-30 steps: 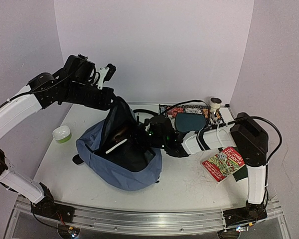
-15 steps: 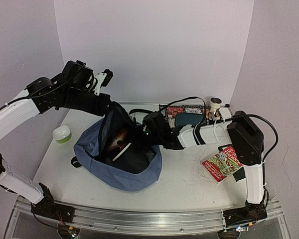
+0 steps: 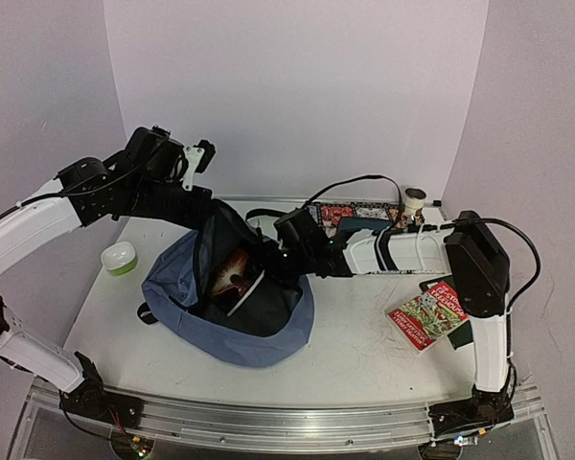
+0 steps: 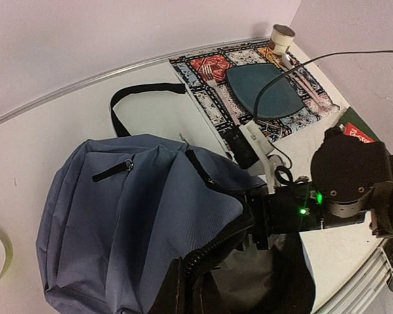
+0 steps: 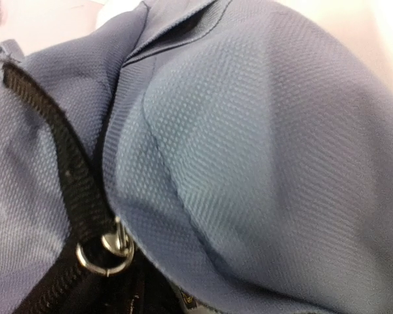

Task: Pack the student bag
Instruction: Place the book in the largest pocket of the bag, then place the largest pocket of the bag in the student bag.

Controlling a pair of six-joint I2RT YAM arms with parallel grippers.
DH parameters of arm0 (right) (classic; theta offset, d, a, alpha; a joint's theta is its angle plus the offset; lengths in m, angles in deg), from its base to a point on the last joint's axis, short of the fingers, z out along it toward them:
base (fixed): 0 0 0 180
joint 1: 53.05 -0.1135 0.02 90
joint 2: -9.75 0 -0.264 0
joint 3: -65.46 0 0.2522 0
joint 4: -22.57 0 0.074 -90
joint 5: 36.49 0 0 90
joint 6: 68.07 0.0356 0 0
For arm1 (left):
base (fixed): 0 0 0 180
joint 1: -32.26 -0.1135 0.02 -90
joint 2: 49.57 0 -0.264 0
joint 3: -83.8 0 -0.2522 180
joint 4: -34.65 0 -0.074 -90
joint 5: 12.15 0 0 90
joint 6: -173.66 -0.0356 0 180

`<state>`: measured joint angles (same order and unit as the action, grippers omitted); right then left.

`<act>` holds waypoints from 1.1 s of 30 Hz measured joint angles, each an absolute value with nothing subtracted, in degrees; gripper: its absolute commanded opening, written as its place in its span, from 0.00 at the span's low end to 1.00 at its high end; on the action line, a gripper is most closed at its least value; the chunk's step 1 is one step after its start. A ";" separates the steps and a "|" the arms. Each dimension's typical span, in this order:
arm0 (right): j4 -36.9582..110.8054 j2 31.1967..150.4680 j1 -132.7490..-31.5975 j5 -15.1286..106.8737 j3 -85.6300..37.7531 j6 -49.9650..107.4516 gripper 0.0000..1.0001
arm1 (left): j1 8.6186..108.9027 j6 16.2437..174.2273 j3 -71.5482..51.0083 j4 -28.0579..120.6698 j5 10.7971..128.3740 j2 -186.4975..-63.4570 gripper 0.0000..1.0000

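Pinched the raised rim of the student bag (image 3: 182,287), left of mid-table, left gripper (image 3: 209,203) clamped closed. Could not tell the spread of the right gripper (image 3: 270,261), seemingly at the bag's mouth. Needed rim high and taut, exit clear of the zipper (image 5: 72,190).

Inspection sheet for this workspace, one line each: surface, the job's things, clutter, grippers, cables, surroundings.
surface: white table, faintly scuffed.
job's things: student bag lying open, one edge of its mouth raised; reddish-brown item visible inside.
clutter: green-and-white object at left; patterned mat at back under a teal plate; small cup beside the mat; booklet at right.
grippers: left gripper shut on the bag's raised edge; right gripper at the bag's mouth, jaws hidden.
cables: black cable arcing above the right arm.
surroundings: pale lilac walls; metal rail along the near edge.
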<state>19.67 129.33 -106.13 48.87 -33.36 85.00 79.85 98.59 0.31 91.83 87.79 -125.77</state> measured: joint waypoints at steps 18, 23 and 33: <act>31.29 105.61 -105.67 56.59 -20.62 74.67 0.88 | 79.81 100.88 -11.31 82.84 94.34 -133.02 0.05; 38.38 99.38 -104.31 61.30 -13.61 73.18 0.94 | 79.49 101.94 -15.05 81.17 94.36 -133.75 0.18; 51.53 90.06 -89.16 69.20 -4.04 69.86 0.98 | 78.24 103.07 -16.95 79.24 93.46 -132.56 0.52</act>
<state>51.53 90.06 -89.16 69.20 -4.04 69.86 78.24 103.07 -16.95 79.24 93.46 -132.56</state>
